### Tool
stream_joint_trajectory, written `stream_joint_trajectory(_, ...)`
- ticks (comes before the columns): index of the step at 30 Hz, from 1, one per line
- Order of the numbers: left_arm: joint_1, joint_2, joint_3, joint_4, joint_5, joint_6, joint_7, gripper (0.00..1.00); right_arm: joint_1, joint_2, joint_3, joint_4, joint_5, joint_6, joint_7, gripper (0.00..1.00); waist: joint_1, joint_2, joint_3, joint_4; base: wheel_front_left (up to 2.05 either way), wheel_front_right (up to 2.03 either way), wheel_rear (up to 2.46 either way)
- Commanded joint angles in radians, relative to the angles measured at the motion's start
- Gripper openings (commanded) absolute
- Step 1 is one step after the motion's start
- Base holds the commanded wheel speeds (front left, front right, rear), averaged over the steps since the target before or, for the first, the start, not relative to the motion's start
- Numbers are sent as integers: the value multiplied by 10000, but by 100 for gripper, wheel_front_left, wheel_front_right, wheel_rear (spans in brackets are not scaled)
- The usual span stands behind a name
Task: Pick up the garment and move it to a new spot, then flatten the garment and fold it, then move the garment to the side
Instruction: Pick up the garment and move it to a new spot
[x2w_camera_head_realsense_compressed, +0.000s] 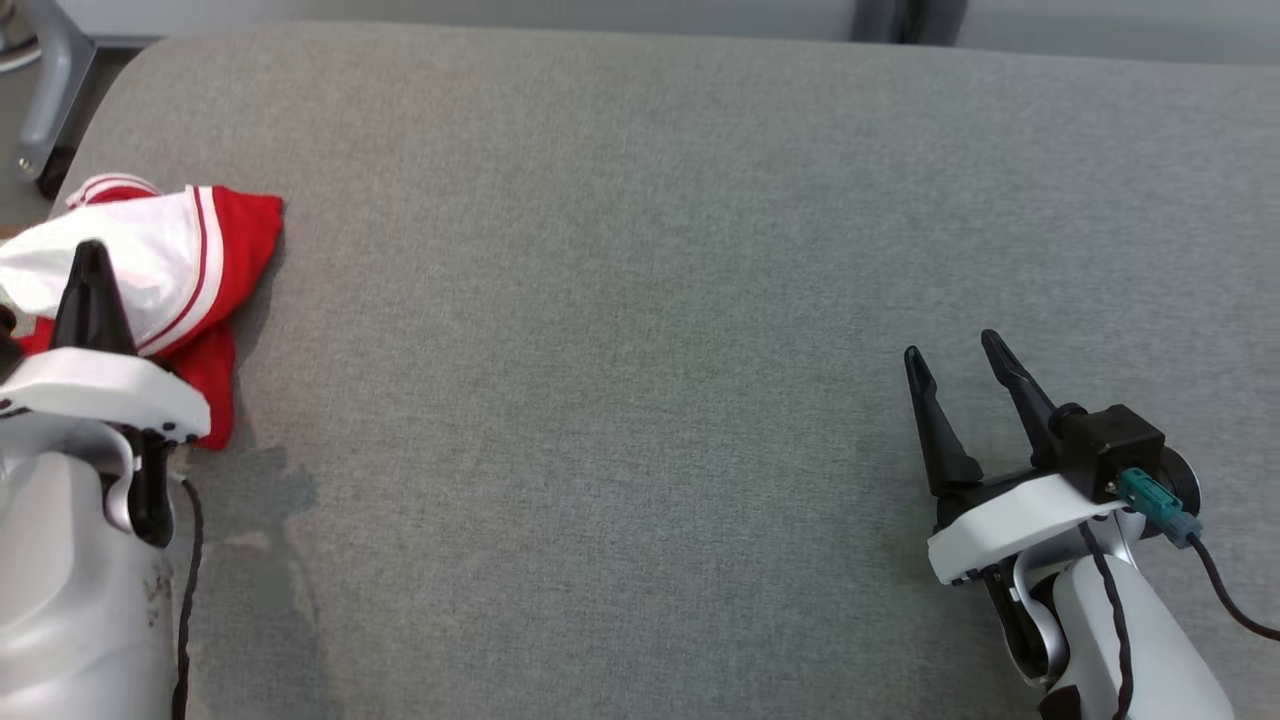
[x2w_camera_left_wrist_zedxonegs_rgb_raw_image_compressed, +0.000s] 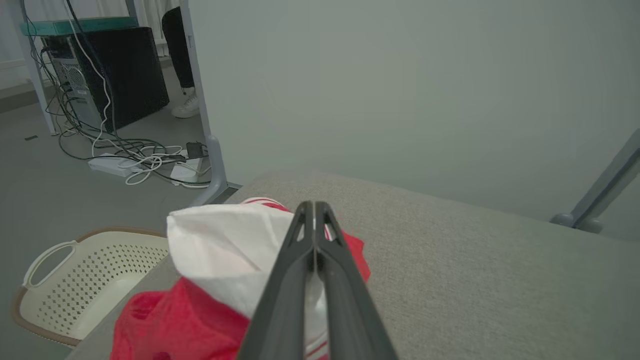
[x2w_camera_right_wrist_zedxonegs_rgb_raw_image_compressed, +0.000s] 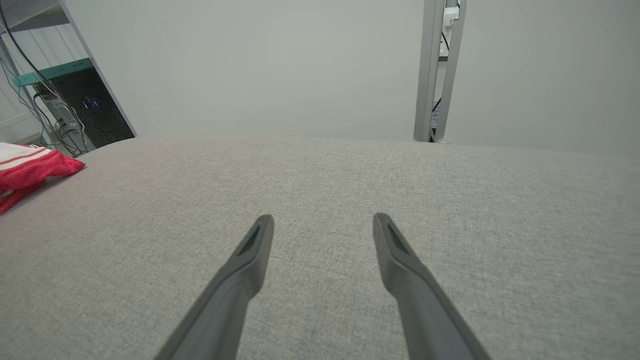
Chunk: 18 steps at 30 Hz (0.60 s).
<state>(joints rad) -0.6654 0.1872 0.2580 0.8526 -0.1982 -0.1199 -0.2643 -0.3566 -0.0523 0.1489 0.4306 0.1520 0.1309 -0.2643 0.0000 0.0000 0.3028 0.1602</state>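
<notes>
step: pick-up | crumpled red-and-white cloth garment (x2w_camera_head_realsense_compressed: 205, 250), frame left, below shut, empty left gripper (x2w_camera_left_wrist_zedxonegs_rgb_raw_image_compressed: 314, 206) | right gripper (x2w_camera_head_realsense_compressed: 951, 345) spread, empty | next: lift required, then carried centreward

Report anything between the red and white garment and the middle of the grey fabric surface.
Nothing visible: the left gripper is shut above the red and white garment, and the grey fabric surface beyond it lies bare.

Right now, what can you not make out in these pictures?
Head view: the left edge and the left gripper hide part of the bunched garment; its kind is unclear.
Left wrist view: the table covers the right side of the basket; the top edge crops the person.
</notes>
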Motion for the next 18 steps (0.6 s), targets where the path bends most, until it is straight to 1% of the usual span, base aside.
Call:
stream_joint_trajectory(1,-199,-33,-151,-240,129,-52,2,0,84,-18,-18,-6,77,-3,0,100,0,0,-320,-218,0,0,0)
stream_joint_trajectory(4,-244,-234,-747,-768,316,-116,2,0,220,-14,-33,-6,277,-3,0,100,0,0,-620,-443,0,0,0)
stream_joint_trajectory(6,-333,-503,-1297,-1060,334,-116,0,0,257,-15,0,-34,490,-3,0,100,0,0,-761,-640,0,0,0)
stream_joint_trajectory(9,-456,-900,-2262,-1491,25,-111,0,0,416,-21,-12,-67,614,-3,0,100,0,0,-866,-960,0,0,0)
stream_joint_trajectory(12,-461,-1190,-3494,-1803,-411,-104,0,0,444,-12,-26,-15,623,-3,0,100,0,0,-852,-1320,0,0,0)
stream_joint_trajectory(16,-646,-1331,-5290,-2145,-1043,-106,0,0,406,-16,-126,15,616,-3,0,100,0,0,-728,-1791,0,0,0)
stream_joint_trajectory(17,-646,-1331,-5290,-2145,-1043,-106,0,0,406,-16,-126,15,616,-3,0,100,0,0,-728,-1791,0,0,0)
stream_joint_trajectory(18,-699,-1344,-6382,-2463,-1728,-107,0,0,395,-6,-73,13,654,-3,0,100,0,0,-702,-2023,0,0,0)
